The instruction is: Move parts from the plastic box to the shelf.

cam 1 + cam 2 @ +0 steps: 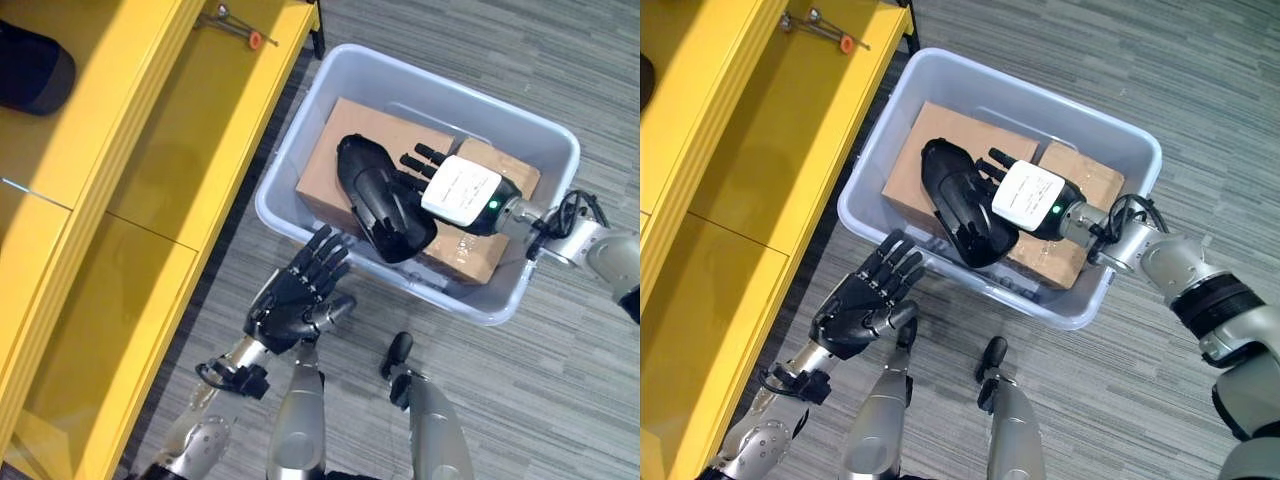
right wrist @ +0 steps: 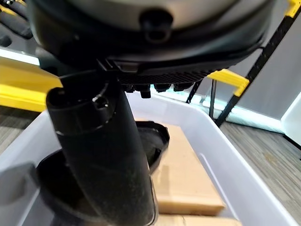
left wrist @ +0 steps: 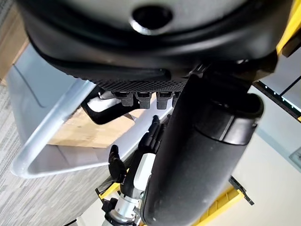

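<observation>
The yellow shelf point(image 1: 150, 180) runs along the robot's left side: smooth painted metal, divided into flat bays. A small metal tool with an orange tip point(image 1: 238, 26) lies on its far end, and a dark rounded object point(image 1: 35, 68) sits in a farther bay.

The plastic box point(image 1: 1080, 295) stands on the grey striped carpet point(image 1: 560, 390) just beside the shelf. It is a pale, translucent rectangular tub with rounded corners and a rolled rim. Inside lie flat brown cardboard cartons point(image 1: 365, 125), matte and square-edged.

On top of the cartons rests the black part point(image 1: 955, 205), a glossy moulded plastic shell, oval and ribbed.

The right hand point(image 1: 1025, 195) reaches into the box with its fingers laid over the part. The fingers look fairly straight; they do not grip the shell.

The left hand point(image 1: 300, 295) hovers outside the box's near wall, fingers spread and straight, holding nothing.
</observation>
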You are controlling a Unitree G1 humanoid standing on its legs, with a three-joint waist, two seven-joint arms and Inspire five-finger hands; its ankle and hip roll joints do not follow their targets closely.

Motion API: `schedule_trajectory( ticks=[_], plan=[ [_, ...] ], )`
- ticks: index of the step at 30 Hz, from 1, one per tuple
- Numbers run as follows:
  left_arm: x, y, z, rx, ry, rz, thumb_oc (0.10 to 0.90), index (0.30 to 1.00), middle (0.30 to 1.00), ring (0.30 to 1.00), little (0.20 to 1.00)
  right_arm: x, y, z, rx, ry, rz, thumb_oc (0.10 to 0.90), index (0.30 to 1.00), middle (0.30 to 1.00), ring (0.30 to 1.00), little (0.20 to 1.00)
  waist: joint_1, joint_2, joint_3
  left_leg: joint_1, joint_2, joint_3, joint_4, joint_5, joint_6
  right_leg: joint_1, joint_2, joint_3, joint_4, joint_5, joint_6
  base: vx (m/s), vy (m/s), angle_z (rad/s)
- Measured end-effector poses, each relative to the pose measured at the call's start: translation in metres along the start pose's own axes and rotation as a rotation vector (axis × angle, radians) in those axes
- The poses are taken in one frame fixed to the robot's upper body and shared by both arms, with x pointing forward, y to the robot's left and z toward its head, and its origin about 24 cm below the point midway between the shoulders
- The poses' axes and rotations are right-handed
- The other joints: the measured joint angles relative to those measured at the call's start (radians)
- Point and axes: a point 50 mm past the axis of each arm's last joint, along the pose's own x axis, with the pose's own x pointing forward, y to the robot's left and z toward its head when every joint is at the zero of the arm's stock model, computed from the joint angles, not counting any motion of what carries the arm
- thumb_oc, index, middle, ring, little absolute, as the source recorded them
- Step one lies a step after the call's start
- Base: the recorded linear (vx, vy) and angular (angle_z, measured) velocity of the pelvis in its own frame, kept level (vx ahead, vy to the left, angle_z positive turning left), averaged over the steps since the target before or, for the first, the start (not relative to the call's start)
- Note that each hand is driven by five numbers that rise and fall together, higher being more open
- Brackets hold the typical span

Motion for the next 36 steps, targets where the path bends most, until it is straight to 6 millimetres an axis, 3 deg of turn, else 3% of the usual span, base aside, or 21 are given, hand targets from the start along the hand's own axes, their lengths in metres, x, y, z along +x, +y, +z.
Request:
schedule_trajectory(
  ticks=[6, 10, 20, 36],
  plan=[
    [-0.001, 0.002, -0.001, 0.007, 0.007, -0.009, 0.9, 1.0, 1.0, 1.0, 1.0, 0.001, -0.003, -0.006, -0.027, 0.026, -0.027, 0.9, 1.0, 1.0, 1.0, 1.0, 0.015, -0.001, 0.001, -0.035, -0.004, -0.015, 0.008, 0.001, -0.001, -0.031, -0.008, -0.015, 0.021, -0.006, -0.001, -0.02, -0.04, 0.08],
    [-0.001, 0.002, 0.0, 0.01, 0.012, -0.012, 0.9, 1.0, 1.0, 1.0, 1.0, 0.001, 0.008, -0.006, -0.007, 0.047, 0.011, 0.9, 1.0, 1.0, 1.0, 1.0, 0.028, -0.003, 0.003, -0.042, -0.004, -0.021, 0.019, 0.001, -0.001, -0.036, -0.009, -0.019, 0.033, -0.02, 0.001, 0.0, -0.032, 0.04],
    [-0.003, 0.005, 0.002, 0.029, 0.031, -0.021, 0.9, 1.0, 1.0, 1.0, 1.0, 0.001, 0.012, -0.016, -0.034, 0.107, 0.063, 0.9, 1.0, 1.0, 1.0, 1.0, 0.03, -0.011, 0.01, -0.102, -0.005, -0.034, 0.06, -0.011, -0.015, -0.099, -0.016, -0.024, 0.093, -0.041, -0.015, 0.01, -0.052, 0.02],
    [-0.01, 0.011, 0.004, 0.038, 0.025, 0.009, 0.9, 1.0, 1.0, 1.0, 1.0, 0.002, 0.022, -0.013, -0.025, 0.09, 0.194, 0.9, 1.0, 1.0, 1.0, 1.0, 0.032, -0.015, 0.013, -0.195, 0.003, -0.069, 0.13, -0.034, -0.027, -0.201, -0.026, -0.042, 0.215, -0.106, -0.037, 0.02, -0.038, 0.03]
  ],
)
